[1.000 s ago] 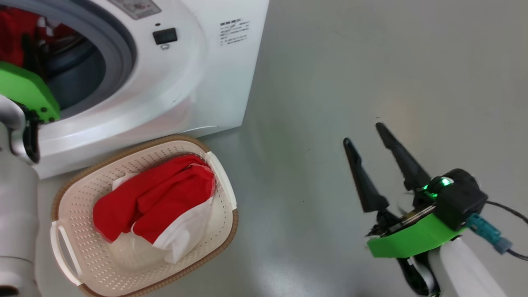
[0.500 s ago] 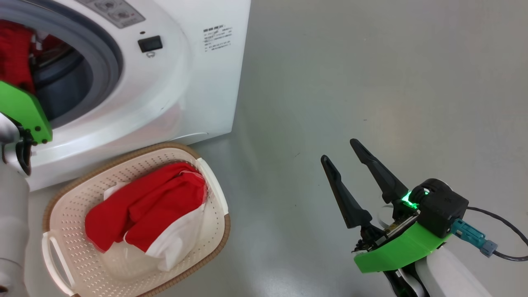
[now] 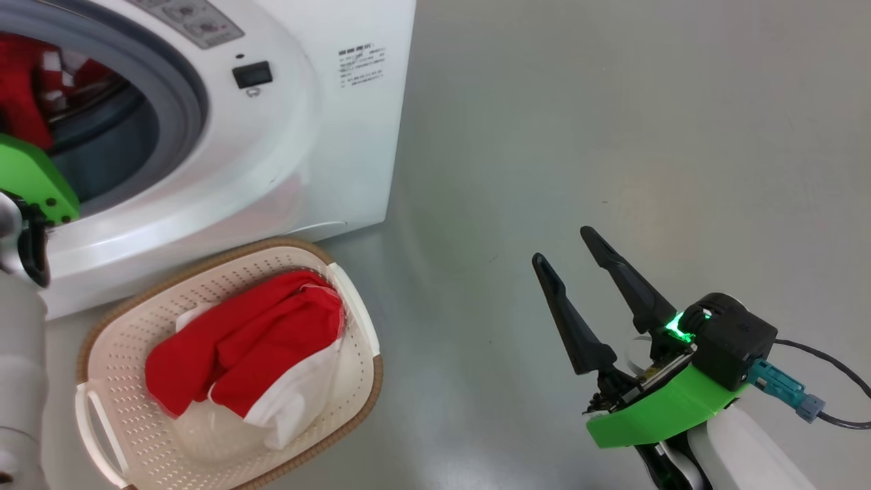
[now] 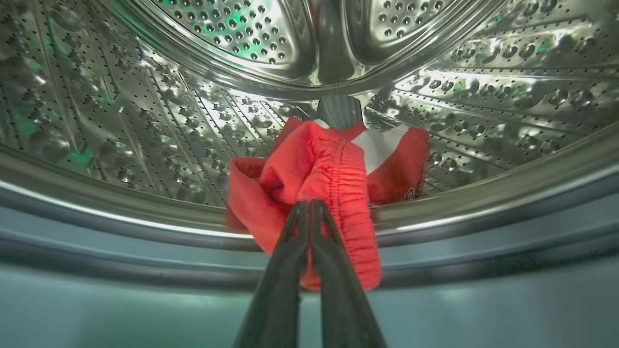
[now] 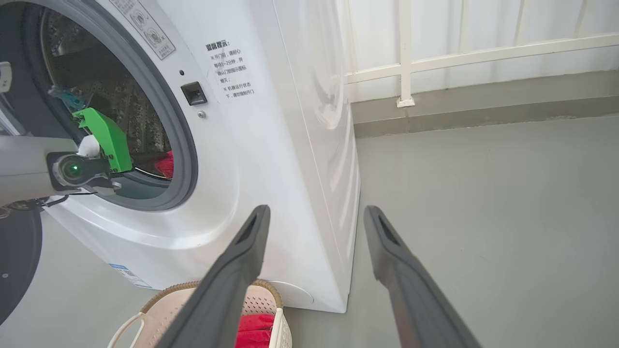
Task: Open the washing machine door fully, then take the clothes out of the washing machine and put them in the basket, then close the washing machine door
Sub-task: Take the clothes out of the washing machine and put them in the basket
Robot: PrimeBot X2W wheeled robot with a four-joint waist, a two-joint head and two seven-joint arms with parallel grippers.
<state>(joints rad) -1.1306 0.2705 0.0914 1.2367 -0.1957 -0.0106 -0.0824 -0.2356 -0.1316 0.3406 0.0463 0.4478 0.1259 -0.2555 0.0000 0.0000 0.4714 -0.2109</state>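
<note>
Inside the perforated steel drum (image 4: 145, 121), my left gripper (image 4: 309, 205) is shut on a fold of the red clothes (image 4: 319, 164), which lie at the drum's front lip. From the head view its green wrist mount (image 3: 30, 180) reaches into the washing machine (image 3: 306, 136), fingers hidden. More red and white clothes (image 3: 238, 333) lie in the basket (image 3: 204, 262) in front of the machine. My right gripper (image 3: 565, 245) hangs open over bare floor to the right, holding nothing. The washing machine door's dark round rim (image 5: 17, 261) shows at the lower left of the right wrist view, swung open.
Grey floor (image 3: 612, 102) stretches to the right of the machine. A white railing and low wall (image 5: 459, 87) stand behind it. A cable (image 3: 830, 367) trails from my right wrist. The basket (image 5: 159, 304) sits close against the machine's front corner.
The head camera has shifted, so machine and basket sit slightly further left. My left gripper has closed on the red clothes in the drum. The right gripper stays open.
</note>
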